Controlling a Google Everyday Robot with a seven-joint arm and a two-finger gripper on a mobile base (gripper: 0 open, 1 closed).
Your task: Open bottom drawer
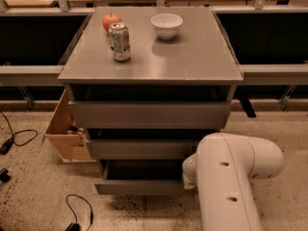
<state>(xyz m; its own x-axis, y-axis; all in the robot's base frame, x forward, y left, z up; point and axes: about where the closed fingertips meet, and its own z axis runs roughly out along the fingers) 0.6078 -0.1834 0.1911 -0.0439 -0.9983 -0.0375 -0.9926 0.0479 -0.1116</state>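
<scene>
The bottom drawer [137,186] is the lowest of the grey cabinet's three drawers. It stands pulled partly out, and its dark shallow tray [144,170] shows behind the plain front. My white arm [231,182] reaches in from the lower right. My gripper [189,171] is at the drawer's right end, mostly hidden behind the arm. The two taller drawer fronts [149,114] sit above, also slightly out.
On the cabinet top [192,57] stand a drink can [119,41], a red apple [111,20] and a white bowl [167,25]. A tan wooden box [65,134] leans at the cabinet's left. Cables [19,138] lie on the speckled floor. Dark shelves flank the cabinet.
</scene>
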